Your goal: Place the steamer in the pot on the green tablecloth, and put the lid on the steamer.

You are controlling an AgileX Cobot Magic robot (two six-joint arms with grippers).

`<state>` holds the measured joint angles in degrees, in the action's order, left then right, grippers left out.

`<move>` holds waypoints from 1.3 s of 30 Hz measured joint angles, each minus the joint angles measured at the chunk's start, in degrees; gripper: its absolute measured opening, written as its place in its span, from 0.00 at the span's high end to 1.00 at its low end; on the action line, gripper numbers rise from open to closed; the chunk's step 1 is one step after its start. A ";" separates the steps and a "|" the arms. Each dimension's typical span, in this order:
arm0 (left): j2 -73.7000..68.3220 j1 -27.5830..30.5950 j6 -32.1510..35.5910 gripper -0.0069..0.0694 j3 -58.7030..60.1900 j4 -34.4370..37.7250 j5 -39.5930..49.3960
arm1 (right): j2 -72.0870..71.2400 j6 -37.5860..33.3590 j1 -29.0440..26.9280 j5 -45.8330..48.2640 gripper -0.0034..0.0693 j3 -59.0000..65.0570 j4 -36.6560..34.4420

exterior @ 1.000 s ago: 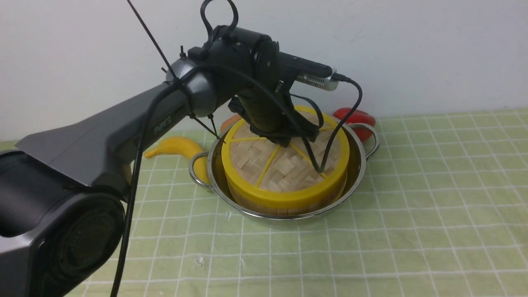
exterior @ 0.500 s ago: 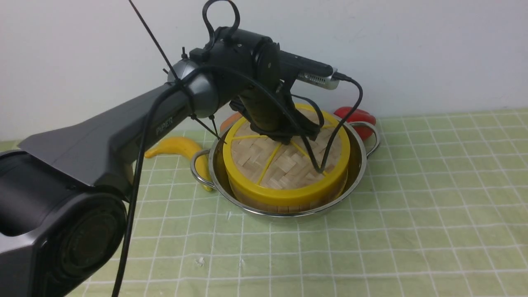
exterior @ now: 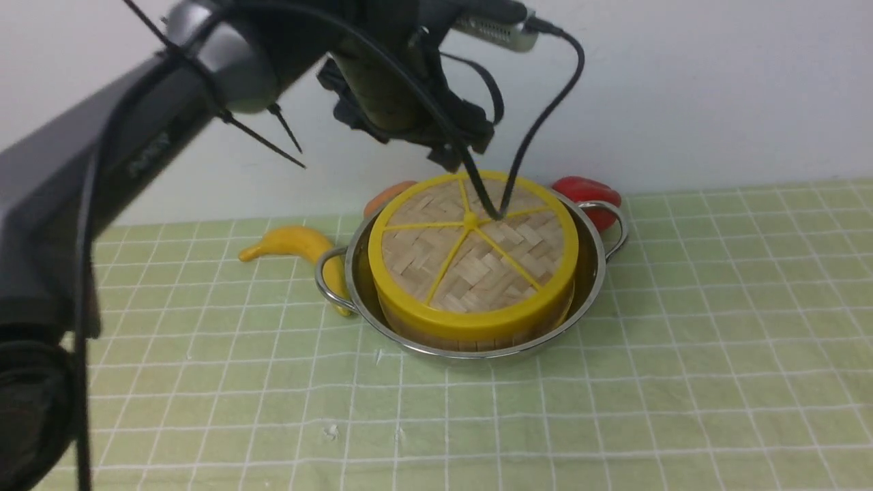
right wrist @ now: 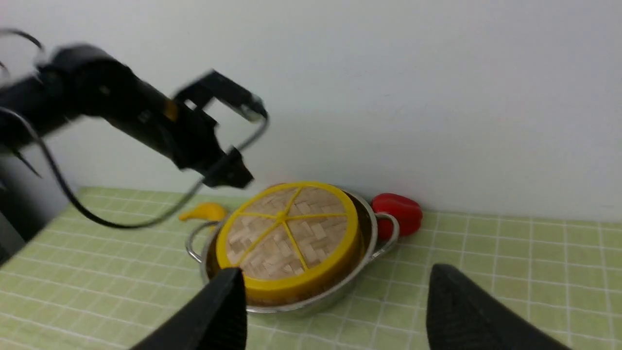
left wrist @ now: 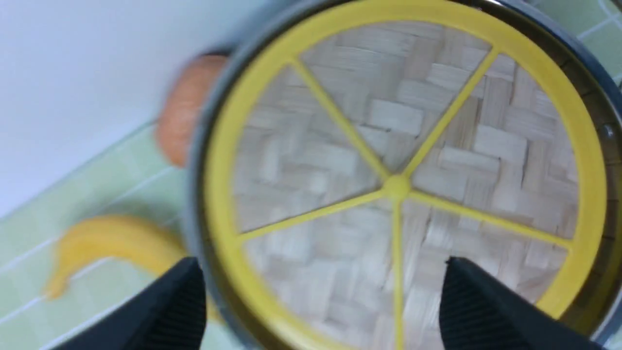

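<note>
The lid [exterior: 470, 252] lies flat on the steamer [exterior: 470, 339], which stands inside the pot [exterior: 595, 273] on the green tablecloth [exterior: 682, 375]. Only a strip of the steamer's bamboo wall shows under the lid's yellow rim; its contents are hidden. My left gripper [exterior: 451, 149] hangs open and empty above the lid's far side, clear of it. In the left wrist view the lid [left wrist: 398, 184] fills the picture, with the open left gripper [left wrist: 320, 265] over it. My right gripper [right wrist: 335, 272] is open and empty, well back from the pot [right wrist: 374, 243].
A yellow banana [exterior: 293, 242] lies against the pot's left handle. A red pepper [exterior: 586, 194] and an orange item [exterior: 385, 198] sit behind the pot by the white wall. The left arm's cable dangles over the lid's hub.
My left gripper has risen from the lid's top to well above it. The lid stays on the steamer in the pot.
</note>
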<state>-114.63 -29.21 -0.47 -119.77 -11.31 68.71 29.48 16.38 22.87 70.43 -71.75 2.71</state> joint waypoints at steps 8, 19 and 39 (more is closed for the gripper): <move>12.37 0.00 0.00 0.80 9.02 -0.02 0.56 | -5.13 -1.31 0.00 -11.44 0.62 22.88 5.77; 38.65 0.00 -0.43 0.94 51.58 7.24 -12.82 | -7.86 0.10 0.00 -25.86 0.97 36.90 6.44; 69.04 0.00 -0.34 0.92 76.10 24.05 -26.50 | -7.86 1.32 0.00 -26.38 0.94 36.90 1.85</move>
<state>-45.59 -29.21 -0.81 -43.67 12.74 42.21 21.62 17.70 22.87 44.05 -34.85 4.56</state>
